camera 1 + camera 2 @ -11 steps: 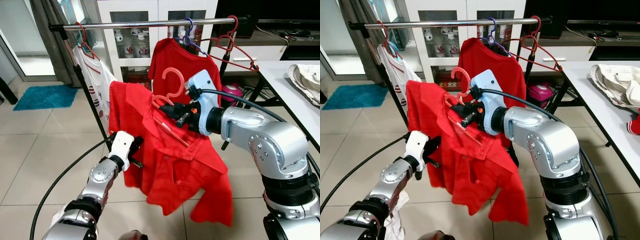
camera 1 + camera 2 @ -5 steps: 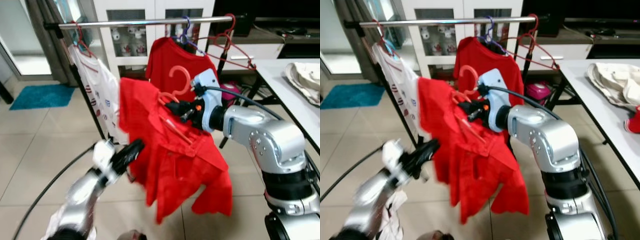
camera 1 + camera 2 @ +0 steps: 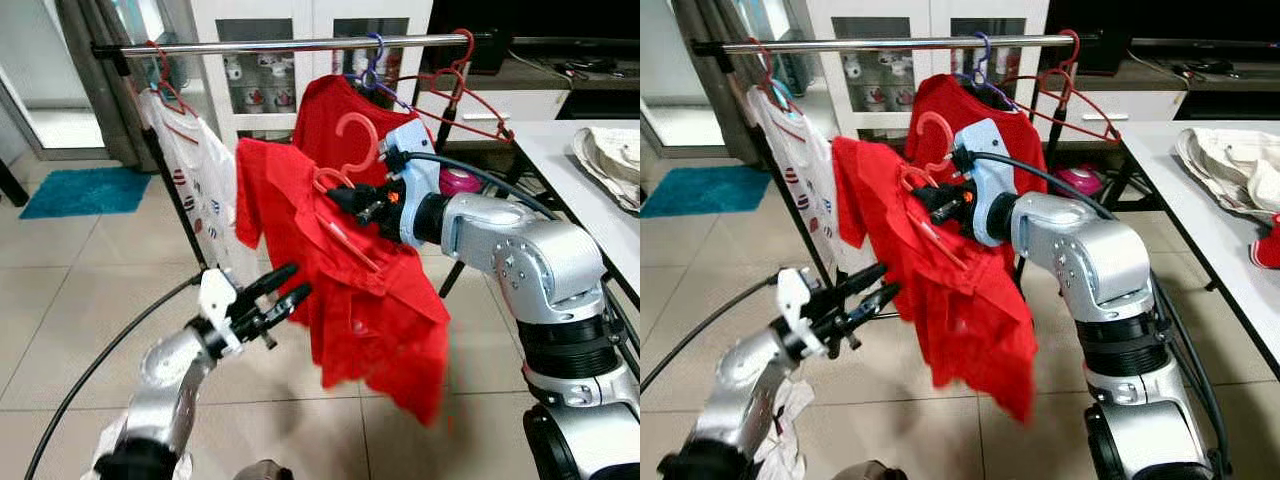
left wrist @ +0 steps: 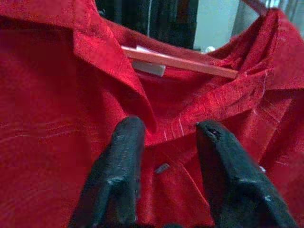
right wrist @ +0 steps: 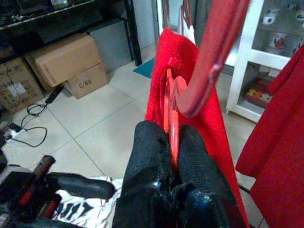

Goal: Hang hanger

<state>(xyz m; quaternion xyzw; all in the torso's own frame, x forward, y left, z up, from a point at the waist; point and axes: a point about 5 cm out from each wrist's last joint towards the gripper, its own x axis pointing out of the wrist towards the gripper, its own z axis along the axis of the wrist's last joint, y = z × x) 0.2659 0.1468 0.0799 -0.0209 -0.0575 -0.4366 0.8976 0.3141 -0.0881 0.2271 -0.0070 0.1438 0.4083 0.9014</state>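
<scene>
The hanger [image 3: 345, 175], pink and carrying a red shirt [image 3: 340, 270], sits below the rail [image 3: 280, 45], about as high as a second ago. The right gripper [image 5: 172, 142] pinches its neck. The left gripper [image 3: 272, 298] has let go of the shirt's hem; its fingers are spread. Hooking remains.

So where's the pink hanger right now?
In the left eye view the pink hanger sits centre, pinched in the right gripper, carrying the red shirt just below the clothes rail.
</scene>
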